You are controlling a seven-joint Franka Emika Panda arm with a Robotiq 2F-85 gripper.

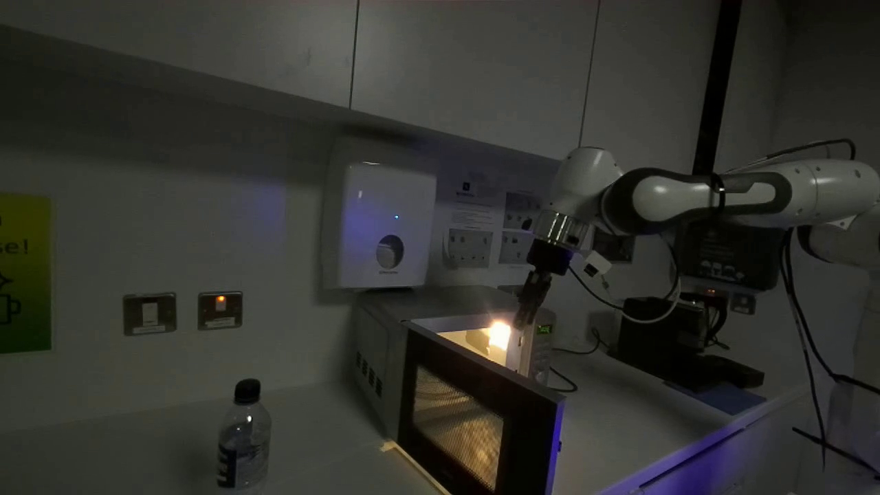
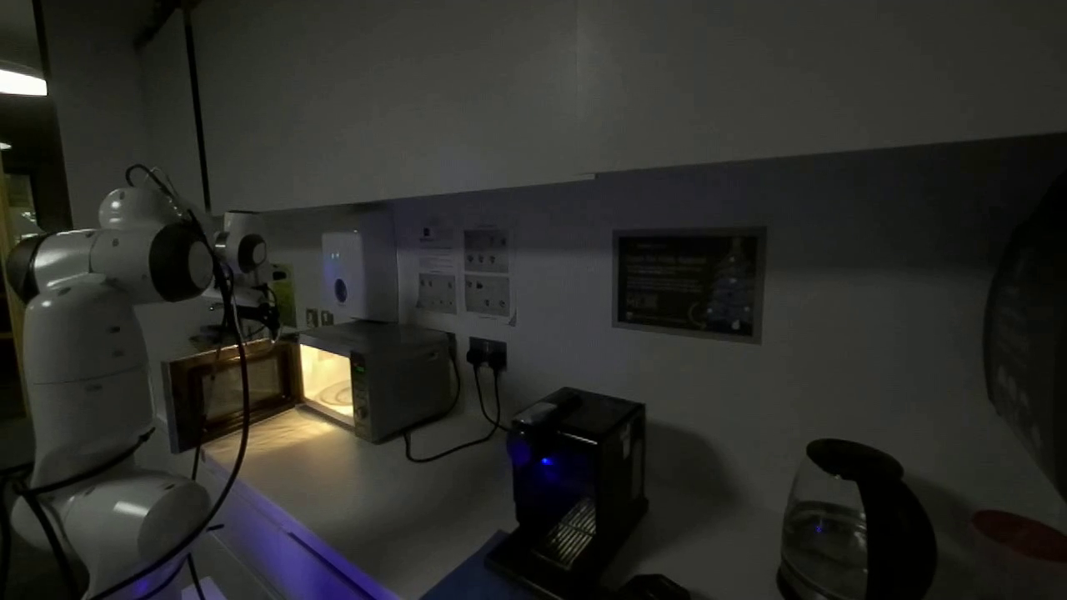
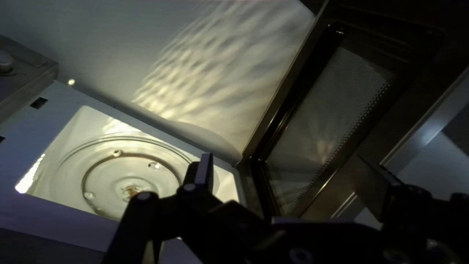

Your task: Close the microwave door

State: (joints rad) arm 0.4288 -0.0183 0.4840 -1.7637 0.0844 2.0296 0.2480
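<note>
Dim counter; microwave door wide open, lower corner beyond an exterior view's edge; pincer jaws apart

Capped bottle, glass kettle

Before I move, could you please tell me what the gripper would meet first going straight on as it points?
Probably the inner side of the door, which the wrist view shows ahead of the open gripper. Depth is unclear, so it might pass the door and reach the counter instead.
</note>
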